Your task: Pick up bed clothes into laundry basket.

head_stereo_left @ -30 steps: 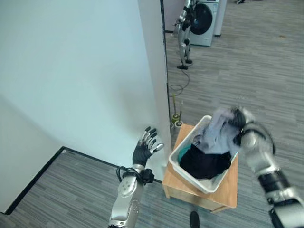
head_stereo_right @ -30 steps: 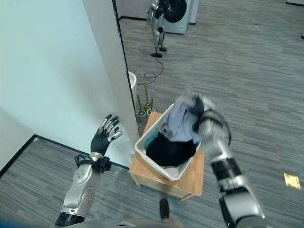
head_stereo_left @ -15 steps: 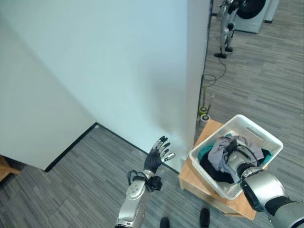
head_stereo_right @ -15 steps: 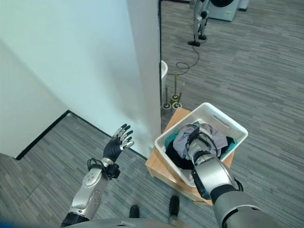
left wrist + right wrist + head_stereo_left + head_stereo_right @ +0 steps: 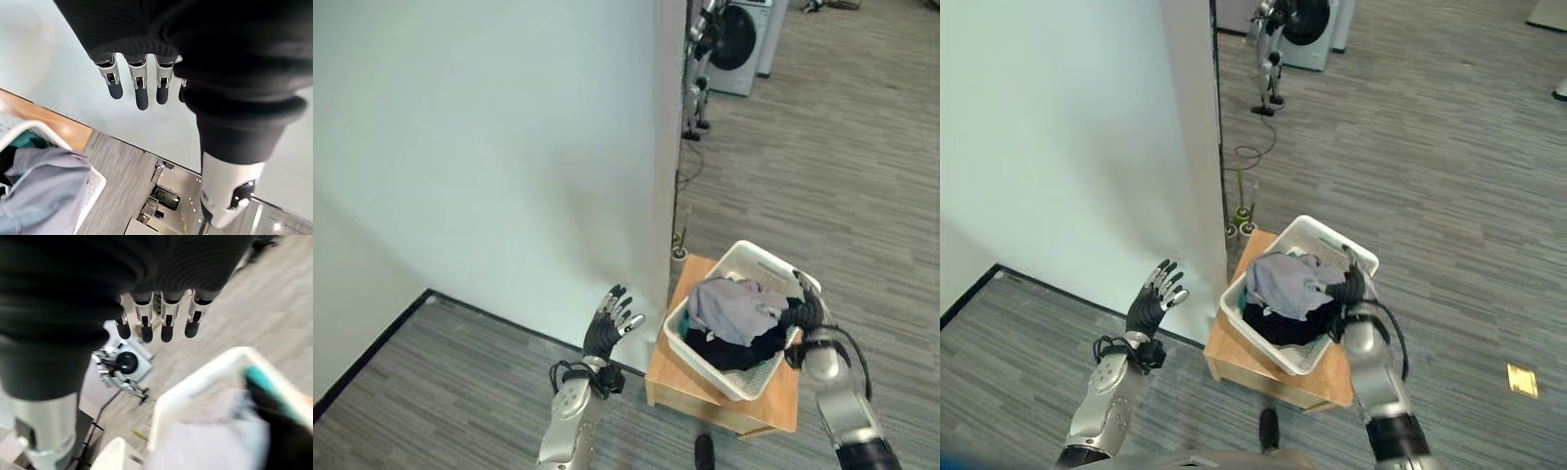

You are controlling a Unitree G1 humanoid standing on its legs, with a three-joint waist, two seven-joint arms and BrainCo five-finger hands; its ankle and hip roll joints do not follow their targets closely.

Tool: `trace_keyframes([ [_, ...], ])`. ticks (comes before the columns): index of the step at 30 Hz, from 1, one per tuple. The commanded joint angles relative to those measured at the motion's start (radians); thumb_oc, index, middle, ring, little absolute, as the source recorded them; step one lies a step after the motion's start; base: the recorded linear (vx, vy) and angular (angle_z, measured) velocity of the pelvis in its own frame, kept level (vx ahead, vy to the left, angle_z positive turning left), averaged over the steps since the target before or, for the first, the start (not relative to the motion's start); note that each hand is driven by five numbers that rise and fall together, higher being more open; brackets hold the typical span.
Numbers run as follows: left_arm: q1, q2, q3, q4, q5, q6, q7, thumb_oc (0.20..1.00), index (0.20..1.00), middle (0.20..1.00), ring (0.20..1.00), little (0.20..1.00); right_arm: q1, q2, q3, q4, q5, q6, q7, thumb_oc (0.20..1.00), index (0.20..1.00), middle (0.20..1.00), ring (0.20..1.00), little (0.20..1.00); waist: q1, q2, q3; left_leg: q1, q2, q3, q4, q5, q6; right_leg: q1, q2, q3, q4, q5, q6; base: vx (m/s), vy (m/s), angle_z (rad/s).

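The laundry basket (image 5: 748, 386) is white with a perforated wall, and it holds a pale grey garment (image 5: 732, 299) over black cloth (image 5: 736, 350) with a strip of teal cloth (image 5: 684, 318) at one edge. It stands on a light orange-brown wooden surface (image 5: 677, 368), on a floor (image 5: 862, 196) of grey striped planks, beside a pale blue-white wall (image 5: 489, 147) with a black skirting line (image 5: 372, 343). The left hand (image 5: 609, 327) and the right hand (image 5: 1349, 288) are dark with silver, dark-tipped fingers.

Laundry basket (image 5: 744, 257): far rim partly covered by the right hand (image 5: 803, 311). Black garment (image 5: 736, 348): mostly buried under the grey garment (image 5: 729, 302). Teal cloth (image 5: 1310, 259): just a sliver visible; in the right wrist view the basket contents are blurred.
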State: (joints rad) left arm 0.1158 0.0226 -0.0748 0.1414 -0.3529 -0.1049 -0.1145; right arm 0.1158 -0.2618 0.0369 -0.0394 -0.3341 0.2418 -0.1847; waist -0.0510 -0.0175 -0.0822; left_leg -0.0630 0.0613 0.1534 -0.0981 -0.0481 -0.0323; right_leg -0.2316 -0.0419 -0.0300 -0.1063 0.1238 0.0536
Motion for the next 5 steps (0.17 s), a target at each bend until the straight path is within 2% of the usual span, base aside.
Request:
trace_keyframes([
  [1, -0.027, -0.001, -0.012, -0.02, -0.034, -0.066, 0.006, 1.0, 1.0, 1.0, 1.0, 1.0, -0.01, 0.016, -0.033, -0.047, 0.089, -0.097, 0.042, 1.0, 1.0, 1.0, 1.0, 1.0, 0.006, -0.009, -0.041, -0.032, 0.05, -0.027, 0.011, 0.062, -0.03, 0.094, -0.064, 0.007, 0.019, -0.064, 0.043, 0.0, 0.0, 0.0],
  [5, -0.022, -0.009, -0.025, -0.027, -0.028, -0.082, 0.022, 1.0, 1.0, 1.0, 1.0, 1.0, 0.043, -0.009, 0.014, 0.002, 0.123, -0.184, 0.056, 1.0, 1.0, 1.0, 1.0, 1.0, 0.001, -0.005, -0.047, -0.018, 0.049, -0.021, 0.011, 0.055, -0.029, 0.101, -0.062, 0.014, 0.019, -0.067, 0.042, -0.01, 0.0, -0.08],
])
